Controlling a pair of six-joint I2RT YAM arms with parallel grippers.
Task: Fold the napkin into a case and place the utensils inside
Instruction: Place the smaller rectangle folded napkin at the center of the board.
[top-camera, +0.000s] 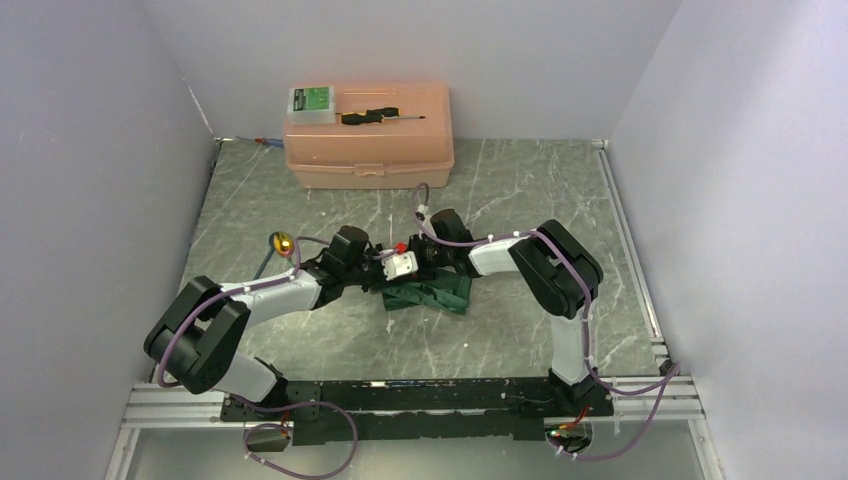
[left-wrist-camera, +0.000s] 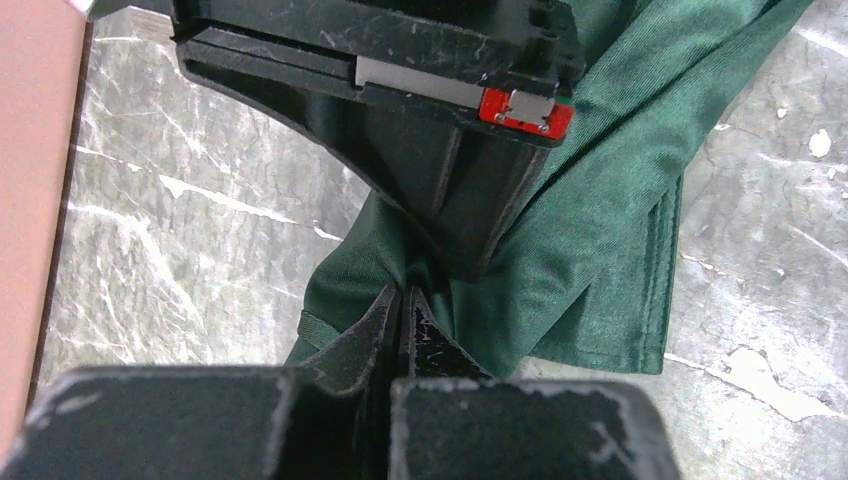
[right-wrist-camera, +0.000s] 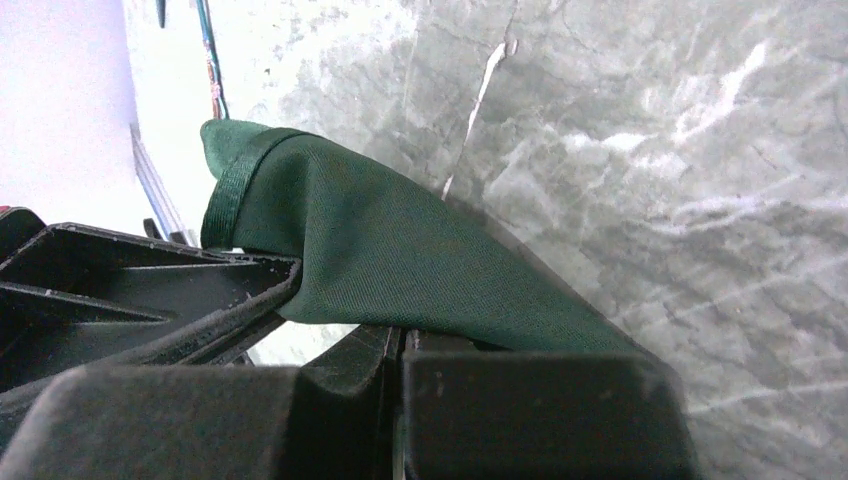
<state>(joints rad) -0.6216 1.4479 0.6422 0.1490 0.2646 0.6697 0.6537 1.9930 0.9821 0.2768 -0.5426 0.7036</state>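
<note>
Left gripper (left-wrist-camera: 400, 305): its jaws are pressed fully together, pinching a raised fold of the napkin (top-camera: 440, 295) at the fingertips.
Right gripper (right-wrist-camera: 397, 345): it is clamped tight as well, and the green cloth drapes out of the closed fingers and slopes down to the table (top-camera: 520, 200).
Grippers together: they meet tip to tip over the cloth's left part, the left arm reaching in from the left and the right arm from the right.
Napkin: dark green and bunched, it lies at the middle of the table, just right of where the grippers meet. One hemmed corner is lifted off the surface, and the rest lies in flat layers with a stitched edge showing on the right in the left wrist view.
Gold-headed utensil (top-camera: 283, 241): it lies on the table left of the left arm's wrist, well apart from the napkin, with its thin handle running toward the near left.
Peach plastic box (top-camera: 370, 150): it sits closed at the far side of the table.
On the box lid: a black-handled screwdriver (top-camera: 380, 117) lies beside a small green-labelled case (top-camera: 312, 103).
</note>
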